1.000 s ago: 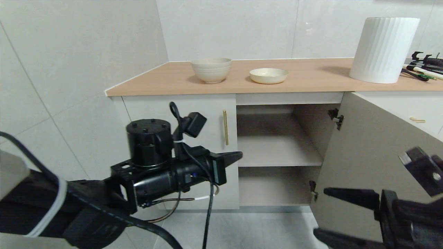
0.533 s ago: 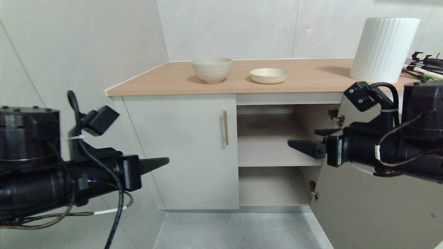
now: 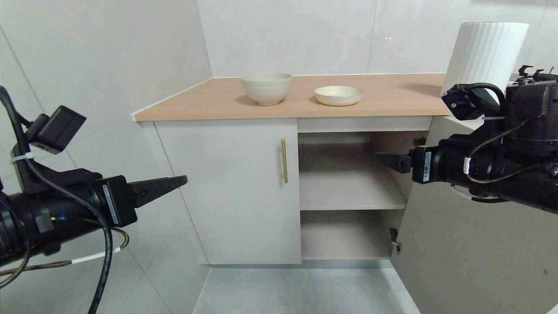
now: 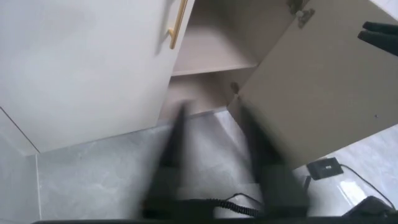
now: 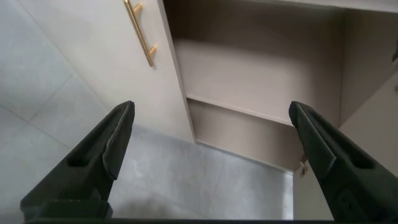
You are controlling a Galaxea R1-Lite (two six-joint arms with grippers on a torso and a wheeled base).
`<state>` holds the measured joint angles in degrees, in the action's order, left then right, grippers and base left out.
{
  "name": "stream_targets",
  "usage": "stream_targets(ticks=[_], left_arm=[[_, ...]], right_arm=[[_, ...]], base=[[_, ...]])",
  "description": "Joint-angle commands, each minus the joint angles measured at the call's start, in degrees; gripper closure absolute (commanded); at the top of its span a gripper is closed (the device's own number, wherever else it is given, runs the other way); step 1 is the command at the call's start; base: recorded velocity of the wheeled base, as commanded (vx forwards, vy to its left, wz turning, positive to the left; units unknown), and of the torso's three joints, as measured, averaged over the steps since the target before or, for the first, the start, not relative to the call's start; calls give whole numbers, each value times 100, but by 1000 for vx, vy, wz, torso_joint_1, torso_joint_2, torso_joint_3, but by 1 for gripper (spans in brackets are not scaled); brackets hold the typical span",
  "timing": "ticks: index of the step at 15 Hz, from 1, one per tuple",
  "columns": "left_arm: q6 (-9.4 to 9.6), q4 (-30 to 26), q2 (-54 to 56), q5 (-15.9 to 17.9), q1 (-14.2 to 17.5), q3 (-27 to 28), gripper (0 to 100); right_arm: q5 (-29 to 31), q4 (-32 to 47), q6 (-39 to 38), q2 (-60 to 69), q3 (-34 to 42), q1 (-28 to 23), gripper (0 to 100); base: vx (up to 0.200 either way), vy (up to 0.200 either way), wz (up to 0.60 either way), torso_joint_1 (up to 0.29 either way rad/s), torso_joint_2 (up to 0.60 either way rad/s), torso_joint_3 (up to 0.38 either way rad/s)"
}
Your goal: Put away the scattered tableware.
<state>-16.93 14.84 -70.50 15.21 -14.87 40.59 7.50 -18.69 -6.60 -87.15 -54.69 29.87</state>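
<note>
A cream ribbed bowl (image 3: pixel 266 88) and a shallow cream dish (image 3: pixel 338 95) stand apart on the wooden countertop (image 3: pixel 196 104). Below them, the cabinet's right door (image 3: pixel 457 244) hangs open, showing two bare shelves (image 3: pixel 348 192). My left gripper (image 3: pixel 176 181) is held low at the left, in front of the tiled wall. Its fingers are open (image 4: pixel 212 112) with nothing between them. My right gripper (image 3: pixel 386 159) hovers at the open compartment's right side, level with the upper shelf. Its fingers are spread wide (image 5: pixel 211 115) and hold nothing.
The left cabinet door (image 3: pixel 235 187) is closed and has a gold handle (image 3: pixel 284 160). A tall white ribbed container (image 3: pixel 484 61) stands on the counter at the right, with hand tools (image 3: pixel 536 78) behind it. Grey floor (image 3: pixel 296 288) lies in front of the cabinet.
My left arm has swung from the cabinet's middle out to the left. My right arm has risen from the bottom right corner to the open compartment. Bowl and dish are unmoved.
</note>
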Motion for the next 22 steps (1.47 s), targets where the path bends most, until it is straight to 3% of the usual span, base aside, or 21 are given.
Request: stream_targets(ticks=[1,9,13,22], left_arm=[[-21,46,-8,8,11,27,0],[6,72,19,-27,55,19,0],[6,54,-8,-308,63,89,0],[-21,54,-87,-335,99,133,0]], right_arm=[[15,-3,-8,111,19,37,0],[15,-3,-8,102,55,81,0],[6,-3,-8,84,55,89,0],[-3,-3,-17,67,55,98,0]], base=[[0,0,0,0,0,0],[0,0,0,0,0,0],[0,0,0,0,0,0],[200,0,0,2,1,1]])
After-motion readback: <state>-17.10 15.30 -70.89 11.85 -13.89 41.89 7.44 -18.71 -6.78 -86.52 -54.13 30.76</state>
